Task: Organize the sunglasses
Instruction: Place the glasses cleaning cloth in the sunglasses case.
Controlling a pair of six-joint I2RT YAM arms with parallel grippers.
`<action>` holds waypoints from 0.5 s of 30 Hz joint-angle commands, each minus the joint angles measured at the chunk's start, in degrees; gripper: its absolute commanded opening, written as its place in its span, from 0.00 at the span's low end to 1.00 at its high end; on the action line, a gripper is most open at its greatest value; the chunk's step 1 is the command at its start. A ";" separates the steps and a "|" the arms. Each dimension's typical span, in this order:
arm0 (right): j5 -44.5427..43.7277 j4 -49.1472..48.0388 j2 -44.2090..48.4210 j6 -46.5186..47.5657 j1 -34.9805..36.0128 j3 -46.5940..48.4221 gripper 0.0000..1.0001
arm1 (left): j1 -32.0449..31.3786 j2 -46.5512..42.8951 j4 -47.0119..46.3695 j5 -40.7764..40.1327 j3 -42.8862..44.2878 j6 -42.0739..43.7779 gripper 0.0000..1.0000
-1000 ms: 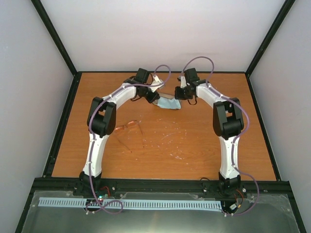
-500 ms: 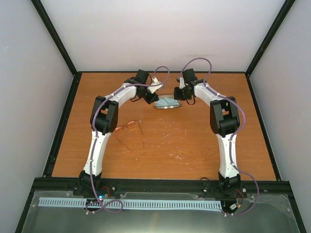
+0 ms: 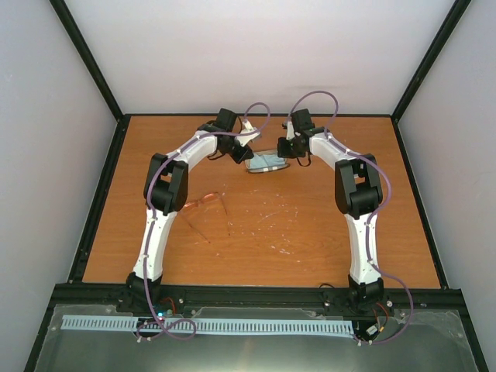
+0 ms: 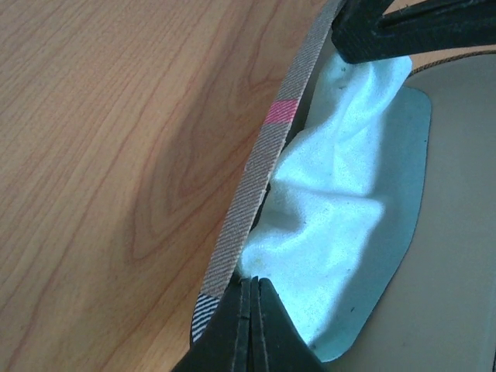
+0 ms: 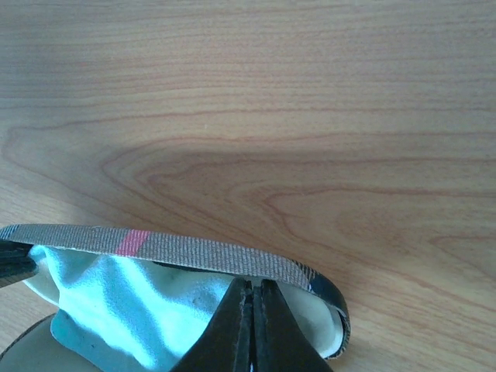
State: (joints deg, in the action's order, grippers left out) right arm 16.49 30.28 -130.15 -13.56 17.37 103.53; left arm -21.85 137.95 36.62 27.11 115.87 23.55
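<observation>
Corners of cloth vanish inside clenched left pincer and right pincer — case half-hidden beneath, sunglasses apart.

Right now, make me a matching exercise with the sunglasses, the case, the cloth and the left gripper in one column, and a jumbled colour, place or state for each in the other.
Column one:
1. sunglasses
2. case
3. cloth
4. left gripper

Column two:
A. light blue
B. shut on a corner of the cloth
C. tan with a red stripe
D. lying loose on the table, away from both grippers

Pairs: 1-D, 2-C, 3-A, 4-B
</observation>
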 commanded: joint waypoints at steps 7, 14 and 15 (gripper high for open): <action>0.60 -2.26 -1.62 -0.32 0.33 3.64 0.03 | 0.53 0.48 1.15 -1.00 2.32 0.83 0.01; 1.55 -0.72 -3.69 0.18 0.39 6.24 0.03 | 0.49 -0.50 1.05 -2.01 1.07 0.15 0.00; 1.67 -0.22 -4.19 0.32 0.37 6.73 0.03 | 0.49 -0.80 0.82 -2.08 0.60 0.03 0.01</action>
State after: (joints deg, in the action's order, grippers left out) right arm 17.39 28.95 -131.50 -13.54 17.37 107.55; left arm -21.85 137.95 37.32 25.85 115.87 23.53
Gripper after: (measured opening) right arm 0.031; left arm 0.015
